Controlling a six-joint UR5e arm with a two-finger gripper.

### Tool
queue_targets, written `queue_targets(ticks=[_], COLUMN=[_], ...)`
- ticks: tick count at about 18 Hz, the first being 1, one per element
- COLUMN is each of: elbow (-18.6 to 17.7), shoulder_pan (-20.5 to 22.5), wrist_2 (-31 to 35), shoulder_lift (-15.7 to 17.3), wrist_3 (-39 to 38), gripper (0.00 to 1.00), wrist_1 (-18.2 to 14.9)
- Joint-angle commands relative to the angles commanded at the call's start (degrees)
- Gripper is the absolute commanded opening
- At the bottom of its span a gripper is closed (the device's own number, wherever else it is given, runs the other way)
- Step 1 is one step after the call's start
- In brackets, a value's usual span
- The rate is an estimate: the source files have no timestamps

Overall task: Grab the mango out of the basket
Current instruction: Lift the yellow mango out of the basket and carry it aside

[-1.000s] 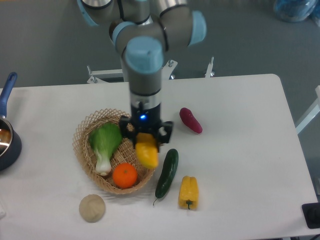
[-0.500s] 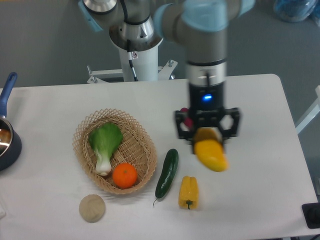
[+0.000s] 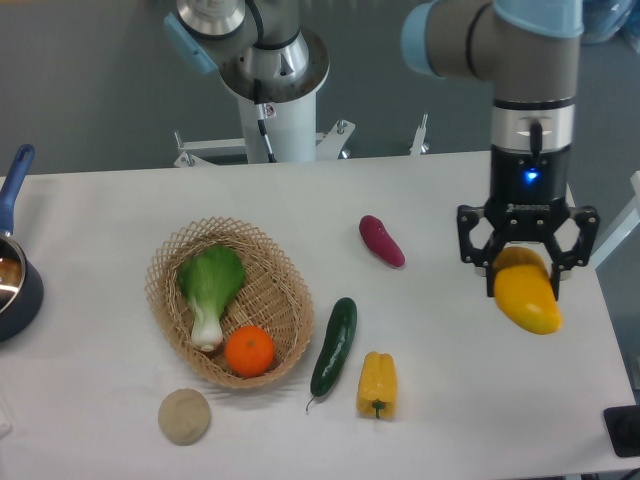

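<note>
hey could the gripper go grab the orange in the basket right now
Probably not as things stand: the gripper is shut on the mango over the table's right side. The orange lies uncovered in the basket, so its top looks free once the mango is released.

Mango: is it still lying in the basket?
No, the gripper holds the mango far right of the basket.

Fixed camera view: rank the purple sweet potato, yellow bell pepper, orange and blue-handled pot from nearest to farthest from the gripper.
Measured from the gripper, which holds the mango over the table's right side:
1. Purple sweet potato, to its left near the table's middle.
2. Yellow bell pepper, lower left, by the front edge.
3. Orange, inside the basket.
4. Blue-handled pot, at the far left edge.
</note>
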Motion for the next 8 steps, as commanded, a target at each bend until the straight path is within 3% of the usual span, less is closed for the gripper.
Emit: queue_targets(ticks=[8], elbow=[-0.97], shoulder_pan=[1.41], wrist_2=[-0.09], shoulder_lift=[0.17], wrist_3=[1.05], gripper=[0.45], wrist_1=[-0.17])
